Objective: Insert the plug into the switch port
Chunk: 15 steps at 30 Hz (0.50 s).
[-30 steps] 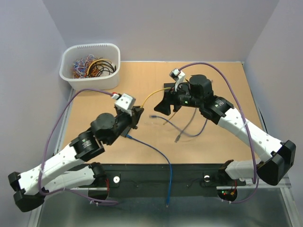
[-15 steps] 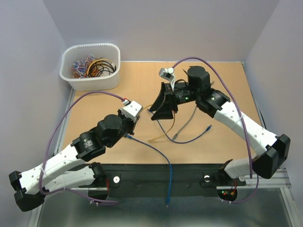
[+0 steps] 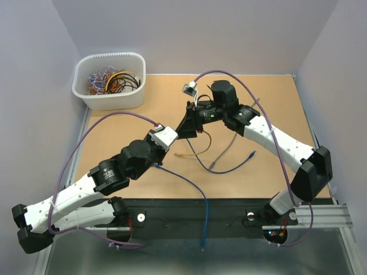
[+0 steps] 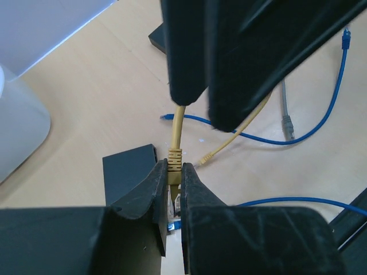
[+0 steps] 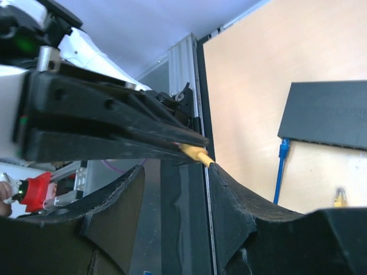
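Note:
My left gripper (image 4: 174,172) is shut on the yellow plug (image 4: 174,157), with the cable running up out of the jaws. The black switch (image 4: 129,172) lies on the table just below and left of it. In the right wrist view the switch (image 5: 327,120) has a blue plug (image 5: 282,150) at its near edge. My right gripper (image 5: 175,172) is open, tip to tip with the left gripper's fingers (image 5: 114,134), and the yellow cable (image 5: 198,154) touches one of its fingers. In the top view both grippers (image 3: 174,136) (image 3: 186,127) meet mid-table; the switch is hidden under them.
A white bin (image 3: 109,80) of loose cables stands at the back left. The yellow cable's free end (image 3: 182,154), a grey cable (image 3: 221,157) and a blue cable (image 3: 241,163) lie on the table to the right. Another blue cable (image 3: 192,186) runs to the front edge.
My right arm has swung left and brought its gripper up against the left gripper. The left gripper has moved a little right towards it. The loose cables have shifted on the table.

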### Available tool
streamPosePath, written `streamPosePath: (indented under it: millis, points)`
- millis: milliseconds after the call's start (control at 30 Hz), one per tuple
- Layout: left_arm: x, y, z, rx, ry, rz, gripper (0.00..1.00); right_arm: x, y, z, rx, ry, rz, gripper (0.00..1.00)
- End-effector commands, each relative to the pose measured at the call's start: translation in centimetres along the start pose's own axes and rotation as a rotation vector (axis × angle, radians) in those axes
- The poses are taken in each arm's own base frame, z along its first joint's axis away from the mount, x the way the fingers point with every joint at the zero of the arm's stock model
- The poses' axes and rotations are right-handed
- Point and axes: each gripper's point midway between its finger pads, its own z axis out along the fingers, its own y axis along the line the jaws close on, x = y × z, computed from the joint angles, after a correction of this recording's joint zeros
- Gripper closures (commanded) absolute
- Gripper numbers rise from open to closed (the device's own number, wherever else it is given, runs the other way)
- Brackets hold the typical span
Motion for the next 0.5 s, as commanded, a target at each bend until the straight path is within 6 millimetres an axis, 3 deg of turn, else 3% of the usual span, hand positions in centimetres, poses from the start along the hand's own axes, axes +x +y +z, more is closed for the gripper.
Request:
streamPosePath:
  millis: [0,267,467]
  points:
    - [-2.5,-0.1,-0.4,0.014,-0.074,0.014,1.0,-2.8,0.0,0.1,0.027,-0.059,-0.075,0.45]
    - [-2.5,-0.8,-0.4,0.036,-0.077,0.03,1.0,-1.7,-2.5,1.5,0.032,-0.021,-0.039,0.46]
    - [-2.7,-0.2,-0.8,0.008,-0.088,0.031,1.0,-0.5,-2.3,1.7,-0.007,0.011,-0.002,0.48]
